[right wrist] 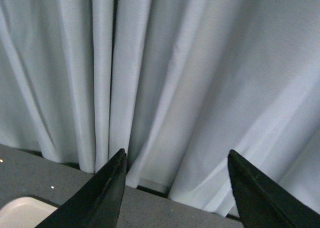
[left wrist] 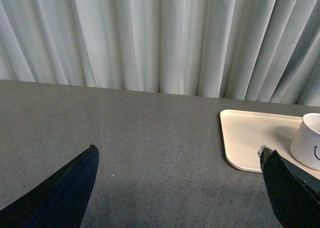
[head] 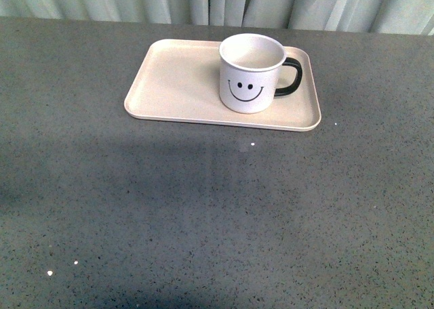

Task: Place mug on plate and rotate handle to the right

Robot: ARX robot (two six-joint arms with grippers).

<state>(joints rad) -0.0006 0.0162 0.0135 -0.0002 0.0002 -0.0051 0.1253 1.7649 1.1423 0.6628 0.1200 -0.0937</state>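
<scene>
- Mug stands upright on my plate, open side up, with its smiley face looking back at me.
- It sits on the right half of the plate, closer to the near rim than the far one.
- Its black handle sticks out to my right, over the plate's right end and not past the rim.
- My plate lies flat on the grey table, with its long side running left to right across my front view.
- It sits on the far part of the table, near the pale curtain.
- Neither of my arms shows in the front view.
- My left pincer has its two dark fingers wide apart, with nothing between them but bare table.
- From my left wrist I see one end of the plate and a bit of the mug beside one finger, but the pincer is not touching them.
- My right pincer is also spread wide and holds nothing.
- It points mostly at the curtain, and a small corner of the plate peeks in beside one finger.
</scene>
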